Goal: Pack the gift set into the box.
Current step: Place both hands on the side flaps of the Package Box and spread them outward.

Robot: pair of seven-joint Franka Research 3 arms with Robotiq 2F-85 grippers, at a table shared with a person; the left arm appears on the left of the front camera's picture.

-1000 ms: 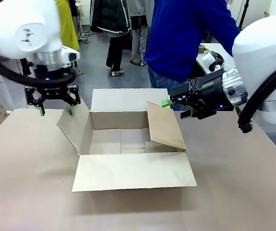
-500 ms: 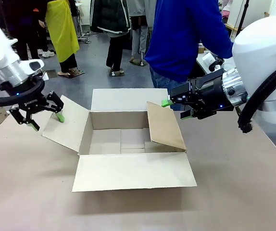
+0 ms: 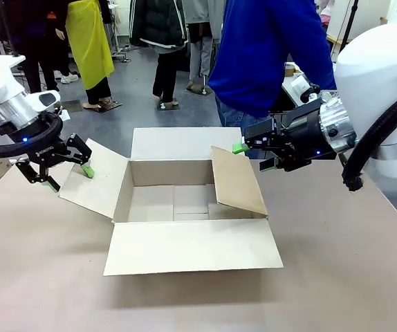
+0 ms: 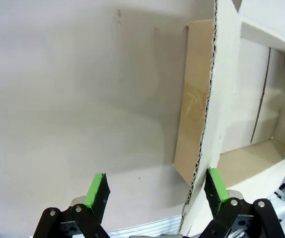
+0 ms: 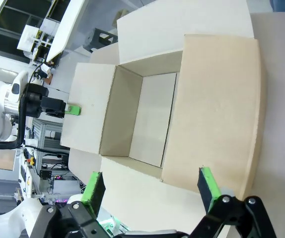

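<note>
Box (image 3: 174,173) sits mid-table, open side up, all four flaps out: far and near flaps lie roughly flat, left flap (image 3: 95,183) slopes out and up, right flap (image 3: 236,181) stands tilted in over the opening. Left gripper (image 3: 68,177) is low at the outer edge of the left flap with its fingers spread wide. In the front view one green pad overlaps the flap's top face and the other hangs off past the edge. In the left wrist view the left gripper (image 4: 157,186) has the flap's corrugated edge running up between the fingers, much nearer the right-hand finger (image 4: 216,184) than the other; nothing is pinched, and contact can't be confirmed. Right gripper (image 3: 250,157) hovers above the table near the far upper corner of the right flap, fingers also spread, apart from the cardboard. In the right wrist view the right gripper (image 5: 151,187) looks down on the box, right flap lying between and beyond its fingertips. A person (image 3: 268,48) in a blue top stands at the far side, behind the box.
</note>
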